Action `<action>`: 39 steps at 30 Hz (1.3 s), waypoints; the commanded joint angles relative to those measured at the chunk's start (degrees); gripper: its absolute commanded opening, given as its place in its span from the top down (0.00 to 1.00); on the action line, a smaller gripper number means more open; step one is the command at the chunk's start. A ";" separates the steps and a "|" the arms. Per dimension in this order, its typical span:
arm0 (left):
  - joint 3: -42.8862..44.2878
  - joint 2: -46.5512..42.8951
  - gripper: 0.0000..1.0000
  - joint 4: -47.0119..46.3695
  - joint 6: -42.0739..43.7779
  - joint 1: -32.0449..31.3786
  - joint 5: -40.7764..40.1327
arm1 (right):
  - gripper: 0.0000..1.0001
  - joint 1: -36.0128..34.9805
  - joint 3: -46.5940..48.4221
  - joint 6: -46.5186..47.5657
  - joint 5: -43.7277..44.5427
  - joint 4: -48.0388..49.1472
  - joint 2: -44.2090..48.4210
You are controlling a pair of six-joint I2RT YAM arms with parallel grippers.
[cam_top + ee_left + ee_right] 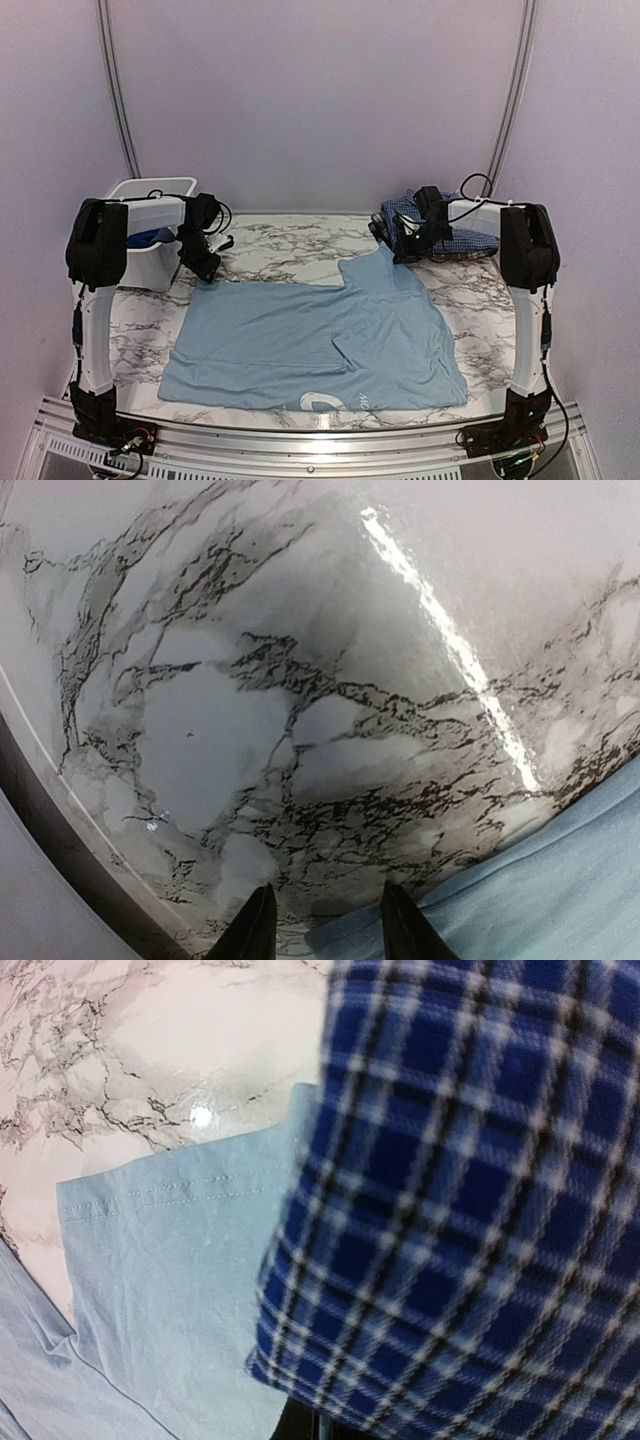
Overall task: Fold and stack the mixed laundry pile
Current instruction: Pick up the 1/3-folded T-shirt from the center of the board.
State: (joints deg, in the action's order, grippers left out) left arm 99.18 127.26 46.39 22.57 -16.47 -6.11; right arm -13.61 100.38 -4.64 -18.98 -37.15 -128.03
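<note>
Left pincer [328,930] hangs part-open above light blue T-shirt [320,345] edge; right pincer [408,243] seemingly pinches light blue T-shirt.

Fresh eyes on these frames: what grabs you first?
The light blue T-shirt, spread flat across the middle of the marble table. Next, the blue checked cloth fills the right wrist view, with the right hand at the clothes heap at far right. The left hand hangs open over bare marble at the T-shirt's far-left corner, beside the white bin.
</note>
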 commanded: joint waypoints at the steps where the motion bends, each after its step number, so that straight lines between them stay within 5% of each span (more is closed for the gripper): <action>1: -0.32 -1.78 0.61 3.92 0.81 1.23 3.74 | 1.00 -0.28 2.10 -0.24 -0.48 -0.79 2.03; 20: 1.25 -2.70 0.52 6.07 1.98 1.97 8.86 | 1.00 -0.24 2.08 -0.18 -0.65 -1.15 2.17; 28: 0.22 0.14 0.53 5.83 1.81 1.92 1.77 | 1.00 -0.28 3.05 -0.28 -0.73 -1.37 1.48; 39: 0.31 0.95 0.76 5.83 1.77 1.90 5.82 | 1.00 -0.28 3.89 -0.10 -0.68 -1.97 1.20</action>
State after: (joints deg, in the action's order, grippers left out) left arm 99.79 127.50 50.11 23.97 -14.92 -2.55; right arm -13.61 101.49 -4.62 -19.03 -38.30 -127.98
